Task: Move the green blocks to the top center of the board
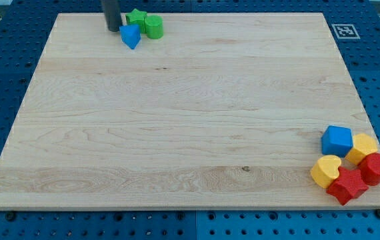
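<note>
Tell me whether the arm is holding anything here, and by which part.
Nothing is held. The arm ends in a plain rod; my tip stands just left of the blue block, beside the green star and green cylinder.

board (177,120): wooden; top-left: green star (136,16), green cylinder (153,27), blue block (130,37); bottom-right: five blocks (350,165)

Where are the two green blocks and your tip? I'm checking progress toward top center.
green star block (135,17), camera view, its top face.
green cylinder block (153,26), camera view, its round top.
my tip (113,29), camera view, the rod's lower end, left of both.
</note>
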